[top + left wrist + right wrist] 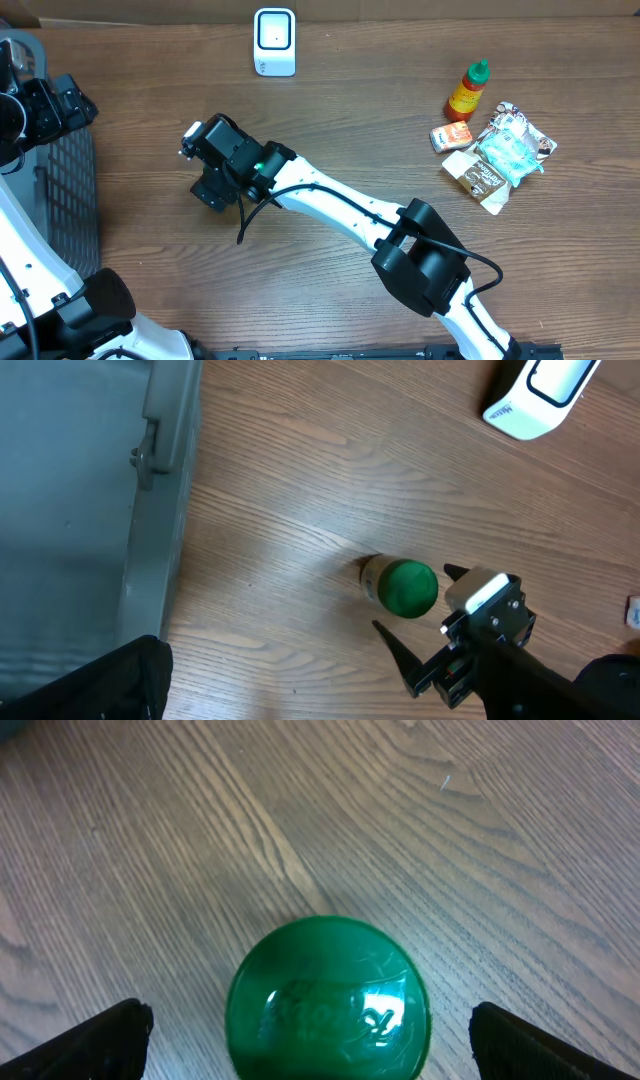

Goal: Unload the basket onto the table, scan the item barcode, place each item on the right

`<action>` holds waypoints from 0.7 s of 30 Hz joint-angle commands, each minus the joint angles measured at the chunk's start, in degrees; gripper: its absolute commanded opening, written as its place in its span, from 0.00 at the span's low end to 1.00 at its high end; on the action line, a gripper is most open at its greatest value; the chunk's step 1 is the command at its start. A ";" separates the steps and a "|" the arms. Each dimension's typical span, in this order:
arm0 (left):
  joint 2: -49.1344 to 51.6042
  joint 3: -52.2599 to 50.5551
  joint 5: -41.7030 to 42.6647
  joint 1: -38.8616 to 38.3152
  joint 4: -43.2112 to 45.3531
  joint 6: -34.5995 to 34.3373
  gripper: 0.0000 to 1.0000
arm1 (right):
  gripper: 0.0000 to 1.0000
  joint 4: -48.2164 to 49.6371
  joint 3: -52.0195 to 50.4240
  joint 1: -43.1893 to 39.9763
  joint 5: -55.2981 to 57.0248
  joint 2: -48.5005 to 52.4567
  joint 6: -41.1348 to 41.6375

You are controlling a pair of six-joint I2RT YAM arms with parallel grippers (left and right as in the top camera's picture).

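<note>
Squarely, right claw point(310, 1032) apart above green lid point(328, 998), left claw point(48, 106) apart by bin point(70, 510) edge

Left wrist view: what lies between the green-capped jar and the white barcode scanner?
Only bare wooden table separates the green-capped jar and the white barcode scanner; the left wrist view shows that stretch plainly.

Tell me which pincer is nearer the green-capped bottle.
Right. The right pincer hangs open directly above the green-capped bottle, a finger on each side; the left pincer sits far off by the grey basket.
</note>
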 commanded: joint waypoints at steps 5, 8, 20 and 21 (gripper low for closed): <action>0.31 -0.24 0.11 -0.07 0.00 1.09 1.00 | 0.90 0.74 0.87 -0.96 -0.52 3.76 1.40; 0.31 -0.24 0.11 -0.07 0.00 1.09 0.99 | 0.68 1.60 0.87 -1.01 -0.50 3.91 1.40; 0.31 -0.24 0.11 -0.07 0.00 1.09 1.00 | 0.35 -3.17 3.37 -2.56 -0.42 1.49 1.42; 0.31 -0.24 0.11 -0.07 0.00 1.09 1.00 | 0.34 -5.20 4.11 -3.30 -0.42 0.26 1.44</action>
